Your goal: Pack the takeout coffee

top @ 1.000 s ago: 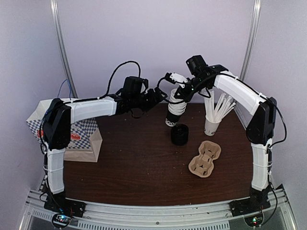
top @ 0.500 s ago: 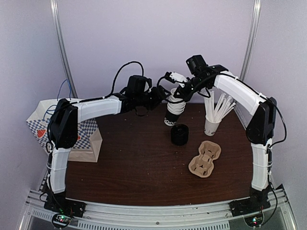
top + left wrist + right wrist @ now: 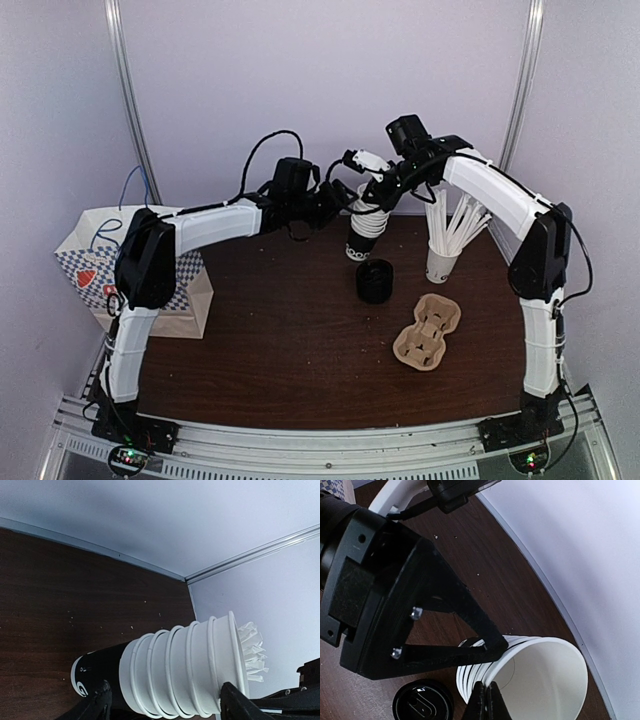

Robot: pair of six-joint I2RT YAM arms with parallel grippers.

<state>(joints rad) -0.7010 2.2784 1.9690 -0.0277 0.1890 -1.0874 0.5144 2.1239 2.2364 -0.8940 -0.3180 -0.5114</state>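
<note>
1. A tilted stack of nested white-rimmed paper cups (image 3: 364, 222) is at the far centre of the dark wooden tabletop (image 3: 280, 330); its base is the black printed paper cup (image 3: 95, 672).
2. The left tool (image 3: 167, 705) is partly closed around the stack.
3. The right tool (image 3: 485, 697) seems to be pinching the topmost white-lined cup (image 3: 545, 680) by its rim.

A: Cups (image 3: 185, 675): paper, matt white up top, and the bottom one is black with a slight sheen.
B: And the lids (image 3: 423, 703), glossy black plastic, catching the light!
A: Tray (image 3: 427, 332), rough, matt brown pulp.
B: Surface (image 3: 280, 340), dark wood grain, smooth, faintly shiny. Bag (image 3: 190, 300), matt paper, brown with a checked print.
</note>
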